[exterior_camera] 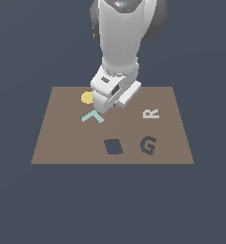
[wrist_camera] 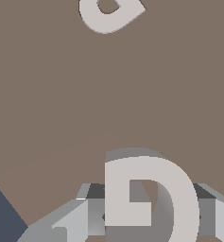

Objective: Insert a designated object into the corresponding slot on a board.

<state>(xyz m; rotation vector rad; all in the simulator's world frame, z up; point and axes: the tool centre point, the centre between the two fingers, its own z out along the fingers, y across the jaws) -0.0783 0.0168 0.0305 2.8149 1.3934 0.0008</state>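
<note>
Your hand pinches the white G piece; if tilted, it could snag the G-shaped slot on the board.

White G piece, brown board

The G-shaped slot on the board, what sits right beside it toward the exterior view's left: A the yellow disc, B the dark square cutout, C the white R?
B: the dark square cutout lies just to the exterior view's left of the G-shaped slot on the board.
</note>
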